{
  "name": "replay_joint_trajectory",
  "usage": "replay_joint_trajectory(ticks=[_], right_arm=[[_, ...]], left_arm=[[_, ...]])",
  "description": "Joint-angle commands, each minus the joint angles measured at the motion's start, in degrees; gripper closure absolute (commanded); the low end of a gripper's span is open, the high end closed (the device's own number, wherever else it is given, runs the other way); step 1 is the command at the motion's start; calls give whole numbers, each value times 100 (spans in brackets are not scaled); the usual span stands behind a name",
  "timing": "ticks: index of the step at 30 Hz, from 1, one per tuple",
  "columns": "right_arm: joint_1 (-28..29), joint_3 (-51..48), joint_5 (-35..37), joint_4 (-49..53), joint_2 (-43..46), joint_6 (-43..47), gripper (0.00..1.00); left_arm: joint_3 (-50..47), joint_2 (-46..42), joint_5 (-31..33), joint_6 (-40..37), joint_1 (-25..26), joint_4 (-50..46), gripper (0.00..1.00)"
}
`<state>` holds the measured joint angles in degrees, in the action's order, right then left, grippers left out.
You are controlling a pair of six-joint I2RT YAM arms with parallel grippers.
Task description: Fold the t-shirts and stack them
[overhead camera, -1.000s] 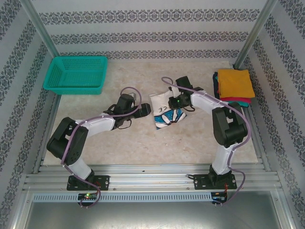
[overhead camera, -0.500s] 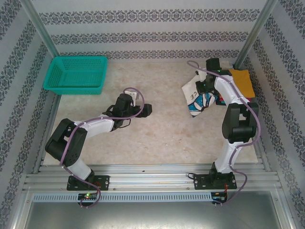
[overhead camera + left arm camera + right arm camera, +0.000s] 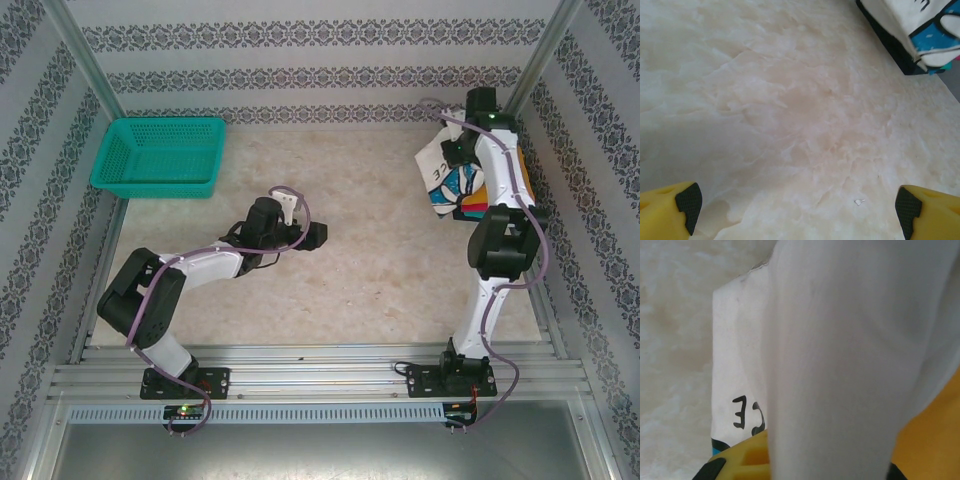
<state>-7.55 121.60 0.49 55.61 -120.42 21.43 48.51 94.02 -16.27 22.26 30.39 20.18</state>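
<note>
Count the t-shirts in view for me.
At least 4. The white cloth t-shirt with blue print hangs pinched in the right gripper over the far-right corner; folded orange, red and teal t-shirts lie below it. Others may be hidden beneath.

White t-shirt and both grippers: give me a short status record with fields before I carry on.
white t-shirt: folded, hanging from the right gripper over the stack's left edge
right gripper: shut on white t-shirt
left gripper: open, holding nothing, over bare table
stack: far right, orange shirt on top, partly hidden
basket: far left corner
</note>
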Motion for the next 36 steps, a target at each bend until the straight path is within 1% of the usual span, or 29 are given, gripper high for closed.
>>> replay_joint_trajectory(ticks=[1,7,12,18,31,36], right_arm=[[-201,625,110,310,-61,140,100],[-463,1376,-5,612,-309,155,100],[-573,1725,82,752,-518,256,100],[-665,1529,222,555,-533,265,100],[-886,1145,827,59,-771,424,100],[-891,853,837,-299,-653,654,100]], left_arm=[[122,112,-87,-167,85,293,0],[84,156,-112,-152,90,396,0],[84,204,-159,-108,90,461,0],[53,196,-180,-70,92,525,0],[9,222,-219,4,90,644,0],[2,270,-271,33,90,726,0]])
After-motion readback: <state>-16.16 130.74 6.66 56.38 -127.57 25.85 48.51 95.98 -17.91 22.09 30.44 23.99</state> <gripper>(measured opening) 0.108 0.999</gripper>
